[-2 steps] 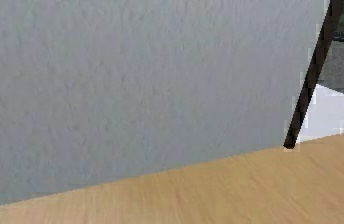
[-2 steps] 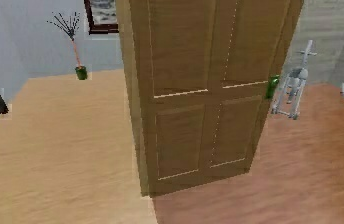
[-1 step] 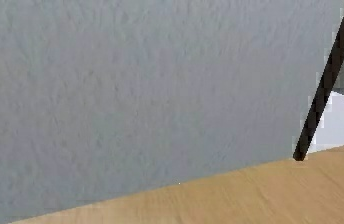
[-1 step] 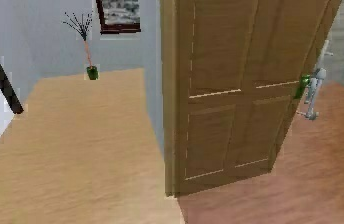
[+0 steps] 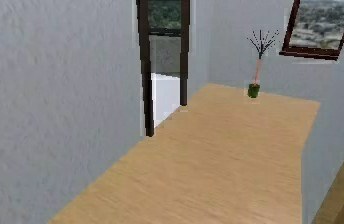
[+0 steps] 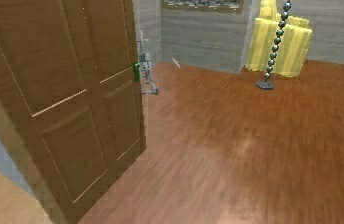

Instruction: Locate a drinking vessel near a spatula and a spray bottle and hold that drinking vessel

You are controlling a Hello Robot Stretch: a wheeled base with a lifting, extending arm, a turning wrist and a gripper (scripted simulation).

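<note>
How the jaws stand cannot be told, and neither can the pose of the arm. Where the drinking vessel is cannot be told either; it is probably in another room, so the robot is judged to be at the searching step. The main danger is a collision of the base. The brown door (image 6: 70,110) stands very near on the arm side, so reaching out there would likely hit it. Ahead, the grey wall (image 5: 50,100) and the dark door frame (image 5: 146,70) leave a narrow passage, and a wide turn could scrape them. Farther on, the vase with twigs (image 5: 254,85) on the floor could be knocked over.
</note>
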